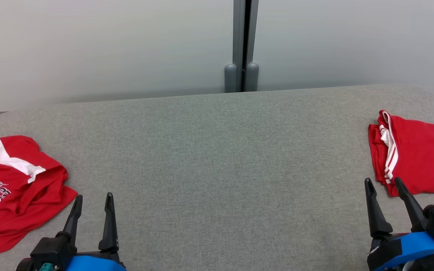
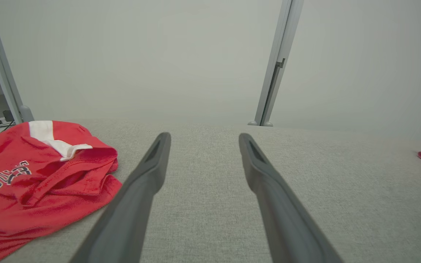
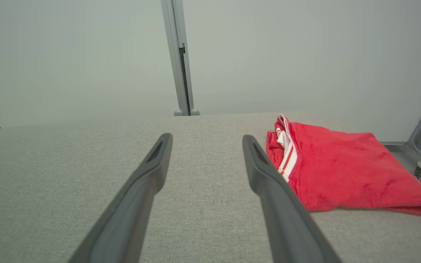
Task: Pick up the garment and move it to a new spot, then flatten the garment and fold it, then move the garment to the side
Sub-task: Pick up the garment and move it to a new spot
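A careless pinch could catch only one layer of the crumpled red garment (image 1: 17,192) and leave it twisted, or drag it off the left edge of the grey tabletop (image 1: 217,150), where it lies heaped just beside the left end effector (image 1: 93,195). That one stands spread and empty, as does the right end effector (image 1: 382,180), near a folded red garment (image 1: 420,162). The heap shows a white band and white lettering half lost in soft folds.
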Motion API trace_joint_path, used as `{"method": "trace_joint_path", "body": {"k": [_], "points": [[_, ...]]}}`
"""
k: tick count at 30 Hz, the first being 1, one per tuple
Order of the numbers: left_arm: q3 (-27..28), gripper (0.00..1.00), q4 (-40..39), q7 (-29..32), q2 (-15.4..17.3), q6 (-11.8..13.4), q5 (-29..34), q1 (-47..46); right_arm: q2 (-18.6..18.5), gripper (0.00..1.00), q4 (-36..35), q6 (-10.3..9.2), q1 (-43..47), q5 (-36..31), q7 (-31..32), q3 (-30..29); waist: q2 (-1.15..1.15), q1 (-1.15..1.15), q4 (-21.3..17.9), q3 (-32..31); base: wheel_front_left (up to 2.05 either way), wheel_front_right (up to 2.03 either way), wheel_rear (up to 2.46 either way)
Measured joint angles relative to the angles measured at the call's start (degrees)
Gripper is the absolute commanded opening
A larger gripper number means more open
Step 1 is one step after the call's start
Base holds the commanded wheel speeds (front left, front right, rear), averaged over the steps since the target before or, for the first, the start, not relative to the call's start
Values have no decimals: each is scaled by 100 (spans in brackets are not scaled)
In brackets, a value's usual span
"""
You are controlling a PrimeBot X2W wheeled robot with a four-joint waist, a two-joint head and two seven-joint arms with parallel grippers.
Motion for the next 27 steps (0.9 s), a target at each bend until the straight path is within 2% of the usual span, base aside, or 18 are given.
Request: {"method": "trace_joint_path", "body": {"k": [10, 27], "points": [[43, 100, -24, -1, -38, 22, 0, 29, 12, 100, 111, 0, 19, 55, -3, 94, 0, 0, 467, -43, 0, 0, 0], [98, 100, -40, 20, 32, 90, -86, 171, 8, 100, 282, 0, -18, 93, -9, 405, 0, 1, 2102, -106, 0, 0, 0]]}}
